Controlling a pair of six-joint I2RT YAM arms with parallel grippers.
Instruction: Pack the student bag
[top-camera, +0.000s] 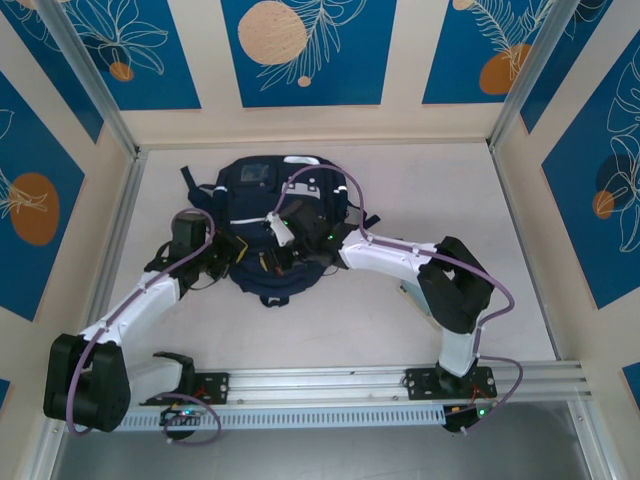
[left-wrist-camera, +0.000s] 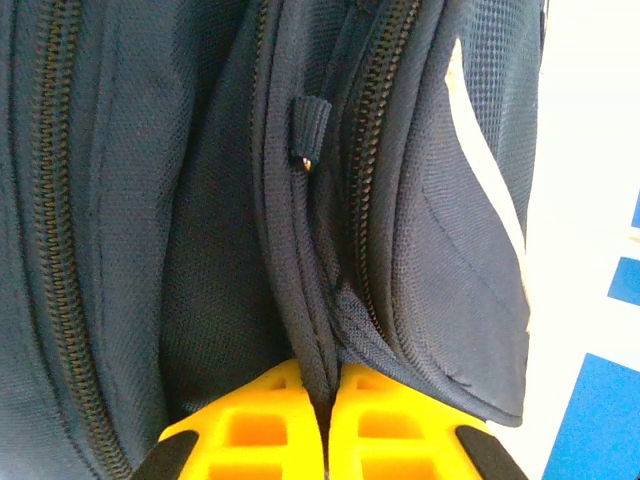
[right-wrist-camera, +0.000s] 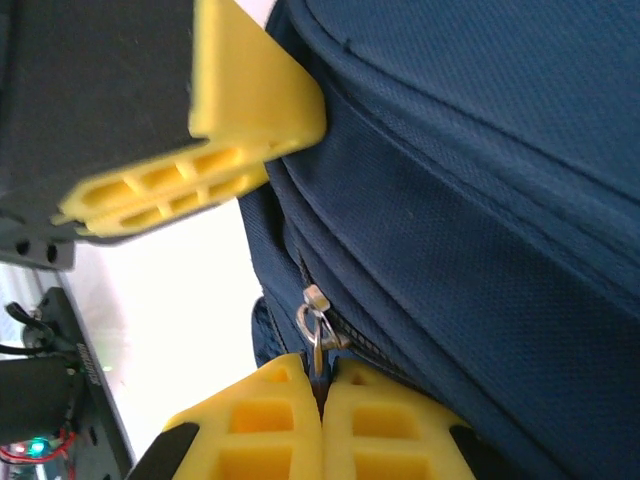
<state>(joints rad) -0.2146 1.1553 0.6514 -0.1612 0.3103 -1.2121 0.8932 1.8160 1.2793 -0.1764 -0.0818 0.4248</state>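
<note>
Left tool (left-wrist-camera: 322, 400), right tool (right-wrist-camera: 322, 385) clamped on bag (top-camera: 250, 200)
Left pinches a seam fold (left-wrist-camera: 300, 300), right the zip pull (right-wrist-camera: 315, 322); cable (top-camera: 350, 190) arcs above.

**Bright and even from above, wrist cams blow out**

Top view is evenly lit and pretty sharp. There are just soft, faint shadows on the pale table (top-camera: 430, 200), and the student bag (top-camera: 262, 205) is mostly a dark blob. On the left wrist cam the weave is crisp, the white background at right is washed out, and the left gripper's fingers (left-wrist-camera: 250, 425) look soft. On the right wrist cam the background is blown out too, the zipper pull (right-wrist-camera: 314, 320) glints, and the right gripper's fingers (right-wrist-camera: 255, 425) are blurry.
</note>
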